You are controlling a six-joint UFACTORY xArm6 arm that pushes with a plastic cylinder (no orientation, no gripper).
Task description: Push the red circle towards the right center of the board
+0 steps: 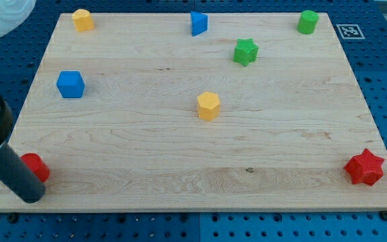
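The red circle [37, 166] lies at the board's bottom left corner, partly hidden behind my rod. My tip [29, 197] rests on the board just below and left of the red circle, touching or nearly touching it. The rod rises up and to the left out of the view.
A red star [365, 167] sits at the bottom right. A yellow hexagon [208, 105] is at the centre. A blue cube [70, 84] is at the left. A yellow block [82, 19], blue block [198, 23], green star [245, 51] and green block [308, 21] line the top. The wooden board [180, 168] lies on a blue pegboard.
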